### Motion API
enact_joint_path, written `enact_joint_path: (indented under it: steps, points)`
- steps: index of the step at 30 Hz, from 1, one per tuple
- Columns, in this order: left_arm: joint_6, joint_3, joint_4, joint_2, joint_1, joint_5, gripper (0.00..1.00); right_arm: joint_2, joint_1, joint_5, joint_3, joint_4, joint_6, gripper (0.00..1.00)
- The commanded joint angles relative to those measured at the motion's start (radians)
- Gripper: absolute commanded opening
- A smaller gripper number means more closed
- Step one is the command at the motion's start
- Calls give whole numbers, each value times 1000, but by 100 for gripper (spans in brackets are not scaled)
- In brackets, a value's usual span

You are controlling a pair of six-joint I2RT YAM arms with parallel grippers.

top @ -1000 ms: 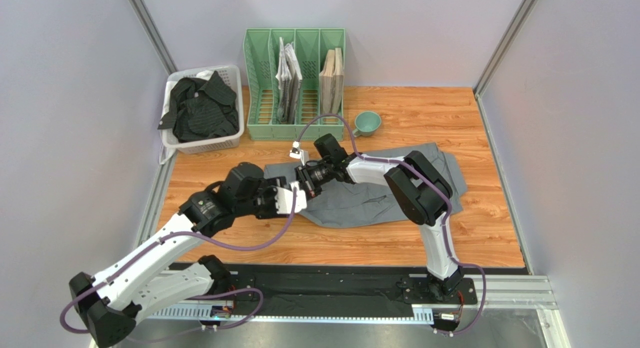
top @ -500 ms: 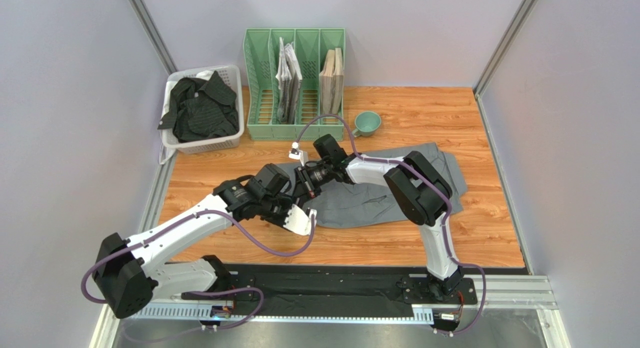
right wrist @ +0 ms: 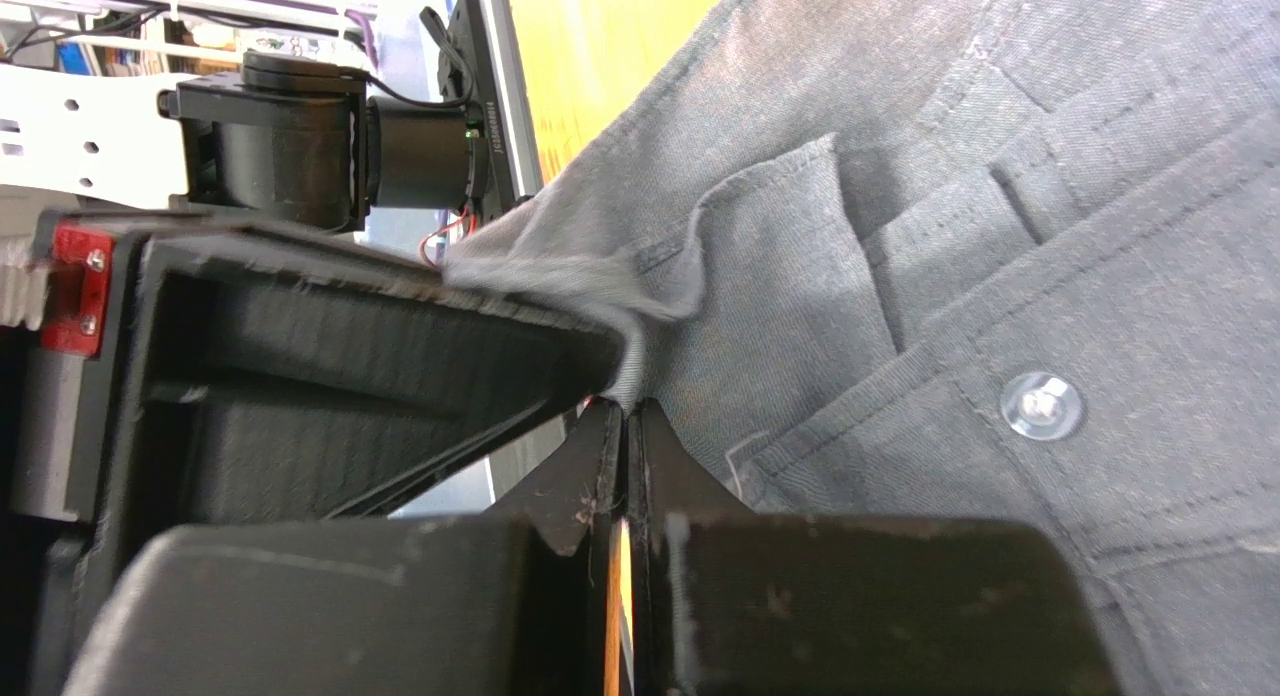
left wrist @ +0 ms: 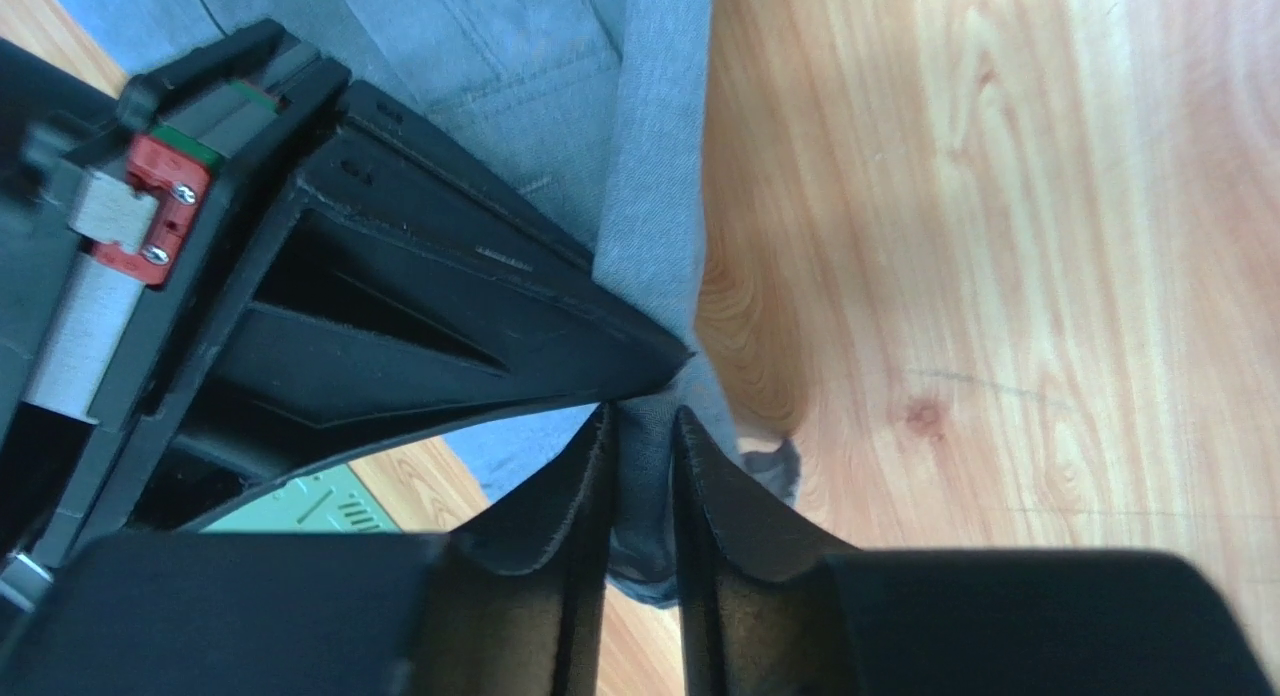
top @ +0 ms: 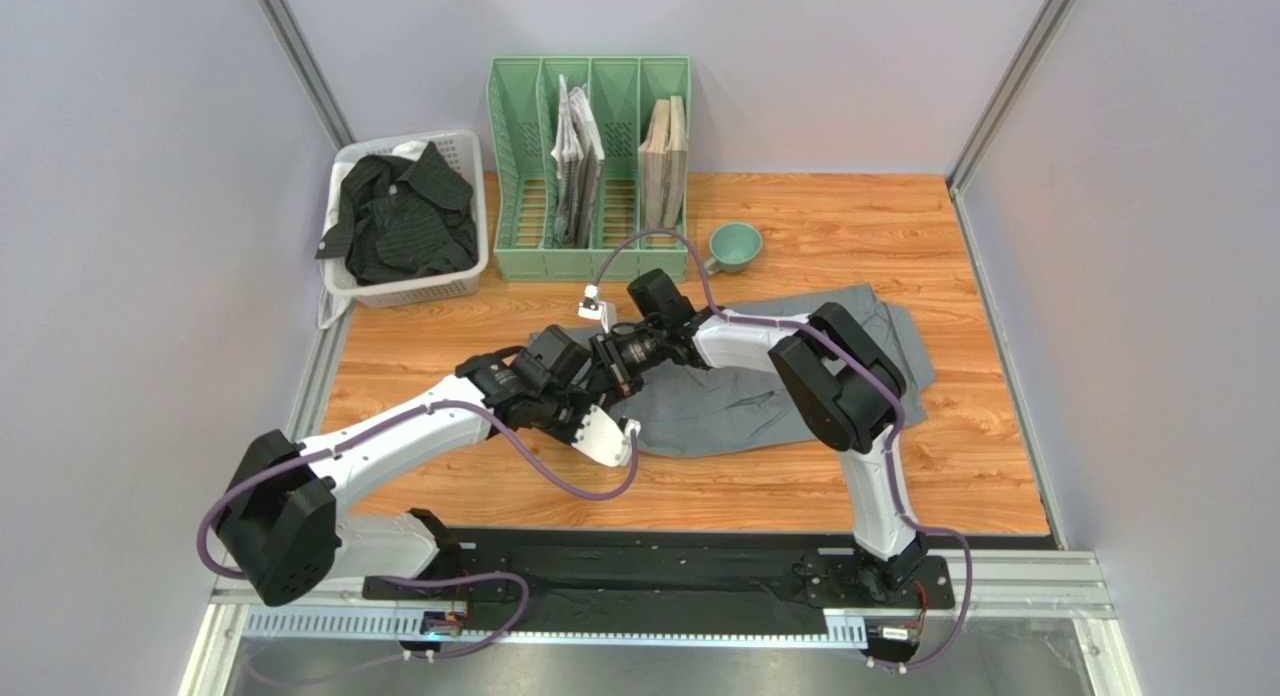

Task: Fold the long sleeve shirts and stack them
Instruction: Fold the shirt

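Enclosing walls (top: 135,201): the table is shut in at the left, back and right by pale panels; only the near side, where the arm bases are bolted, is left open.
Table (top: 992,261): bare wood is seen on the right, in a strip along the near edge, and on the left between the basket and the left arm.
Grey shirt (top: 751,404): it is spread flat at the middle of the table. Its right edge is kept short of the right table edge, and its near hem stops well back from the near edge.
Right arm (top: 842,381): it is folded over the shirt, with the wrist reached out to the shirt's left end.
Left arm (top: 406,426): it is stretched from the near left corner across bare wood to that same end.
File rack (top: 519,156): the green rack is set against the back wall, apart from the shirt.
Basket (top: 406,293): it is placed in the far left corner, just beside the rack.
Black shirt (top: 398,216): it is heaped in the basket, with cloth hung over the rim.
Cup (top: 735,246): it is stood just beyond the shirt's far edge.
Right gripper (right wrist: 624,411): its jaws are pressed together on a raised fold of grey cloth.
Left gripper (left wrist: 643,426): its jaws are drawn narrow, and the shirt's edge is pinched between them at the wood's border.
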State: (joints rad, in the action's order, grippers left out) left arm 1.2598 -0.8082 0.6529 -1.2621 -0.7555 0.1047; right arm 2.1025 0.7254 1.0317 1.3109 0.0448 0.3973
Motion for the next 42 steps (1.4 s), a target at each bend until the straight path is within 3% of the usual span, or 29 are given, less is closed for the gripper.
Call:
enact_joint_path:
  steps: [1, 4, 9, 15, 21, 27, 31, 34, 35, 36, 40, 41, 42]
  points:
    - [75, 0, 10, -11, 60, -28, 18, -55, 8, 34, -4, -34, 11, 0]
    - [125, -8, 60, 15, 128, -43, 13, -53, 8, 33, -13, -34, 2, 0]
    - [211, -9, 158, 78, 225, -51, 14, -50, 8, 30, -22, -37, 0, 0]
    - [227, -23, 234, 135, 298, -48, 29, -52, 8, 30, -15, -37, 2, 0]
    - [18, -97, 313, 217, 305, 153, 53, -65, 11, 36, -16, -36, 5, 0]
    - [-221, -16, 189, 227, 305, 254, 72, -61, 11, 36, -4, -37, 8, 0]
    - [-431, 64, -29, 222, 305, 192, 76, -62, 11, 37, -6, -36, 11, 0]
    - [-482, 139, -160, 245, 305, 185, 77, -70, 11, 39, -6, -36, 11, 0]
    - [-503, 164, -197, 260, 305, 190, 95, -68, 9, 39, -6, -37, 9, 0]
    - [-505, 190, -237, 289, 305, 199, 99, -70, 8, 42, -4, -37, 9, 0]
    - [-488, 303, -419, 323, 305, 190, 99, -67, 8, 53, 1, -37, 11, 0]
    - [-465, 310, -436, 313, 305, 170, 95, -64, 11, 56, 1, -36, 12, 0]
    - [-452, 313, -450, 279, 305, 120, 75, -62, 11, 62, 1, -36, 17, 0]
